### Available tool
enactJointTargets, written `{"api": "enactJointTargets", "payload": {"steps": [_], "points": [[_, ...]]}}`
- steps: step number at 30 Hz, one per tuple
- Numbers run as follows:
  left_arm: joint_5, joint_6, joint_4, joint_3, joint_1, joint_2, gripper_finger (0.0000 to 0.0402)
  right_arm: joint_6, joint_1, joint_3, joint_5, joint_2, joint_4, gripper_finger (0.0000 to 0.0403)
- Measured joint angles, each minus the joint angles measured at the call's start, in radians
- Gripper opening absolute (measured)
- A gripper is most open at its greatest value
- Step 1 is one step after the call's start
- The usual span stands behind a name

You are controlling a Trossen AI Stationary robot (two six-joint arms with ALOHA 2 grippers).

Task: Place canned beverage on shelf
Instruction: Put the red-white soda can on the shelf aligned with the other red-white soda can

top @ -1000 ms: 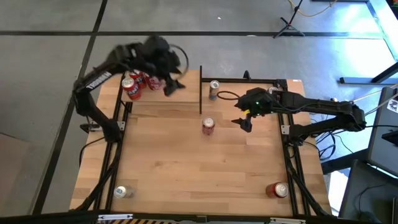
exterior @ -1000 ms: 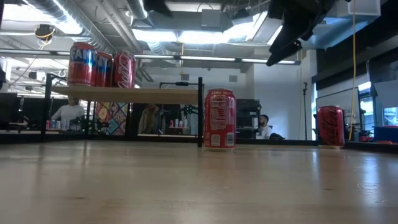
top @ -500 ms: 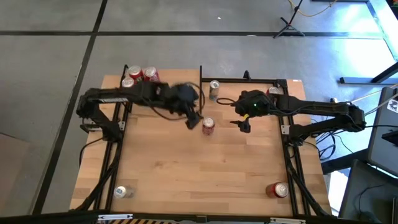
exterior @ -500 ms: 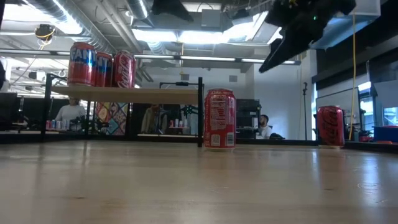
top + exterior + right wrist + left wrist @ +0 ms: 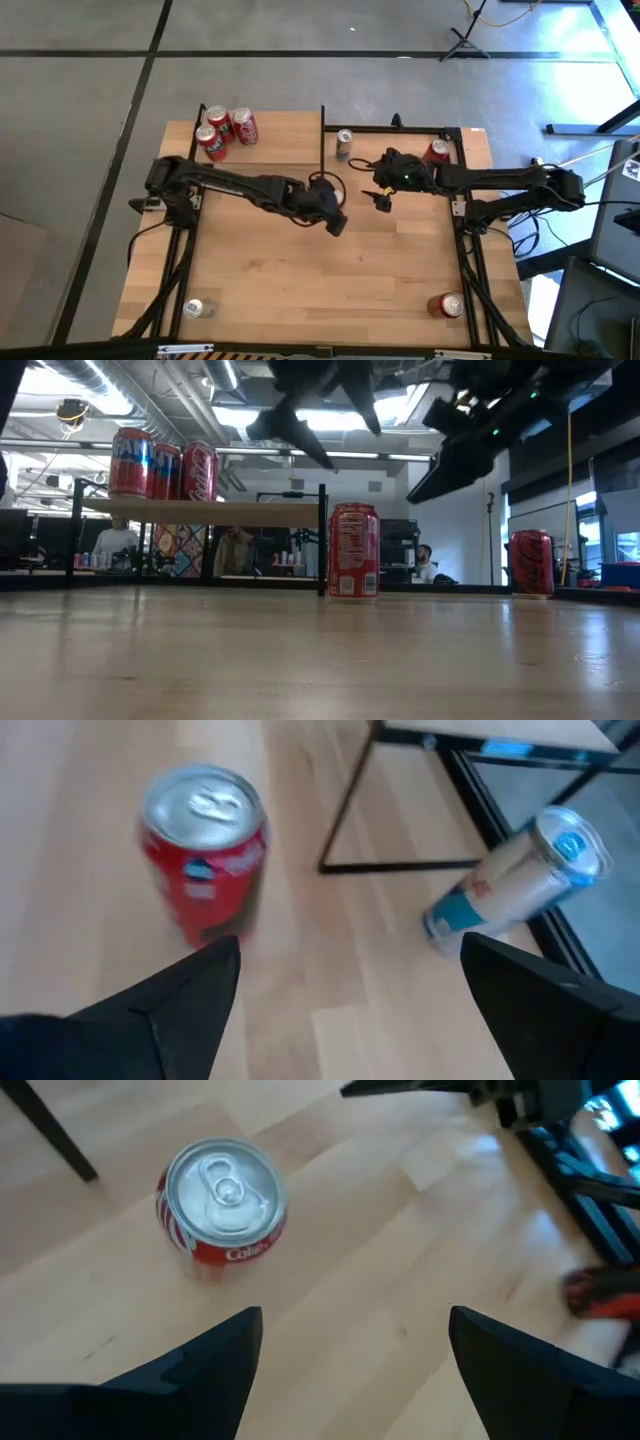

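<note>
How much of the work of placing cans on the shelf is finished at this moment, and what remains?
Done: three red cans stand on the shelf. In hand: nothing is held; the left gripper hovers open above the red cola can in the table's middle, and the right gripper is open nearby. Left: that can, the slim can beside the shelf, and cans at the table's corners.
</note>
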Motion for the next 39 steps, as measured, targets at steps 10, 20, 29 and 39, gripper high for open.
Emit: {"api": "enactJointTargets", "payload": {"steps": [10, 20, 29, 39], "points": [[-0.035, -0.075, -0.018, -0.001, -0.003, 0.109, 0.0308, 0.031, -0.019, -0.002, -0.001, 0.2, 0.218, 0.0367], [-0.095, -0.069, -0.121, -0.001, -0.004, 0.164, 0.0308, 0.074, -0.018, -0.002, -0.006, 0.274, 0.335, 0.0367], [-0.154, -0.073, -0.232, -0.001, -0.006, 0.162, 0.0308, 0.092, -0.017, -0.002, -0.139, 0.297, 0.335, 0.0367], [-0.154, -0.073, -0.335, -0.001, -0.006, 0.154, 0.0308, 0.178, 0.049, -0.002, -0.309, 0.297, 0.333, 0.0367]]}}
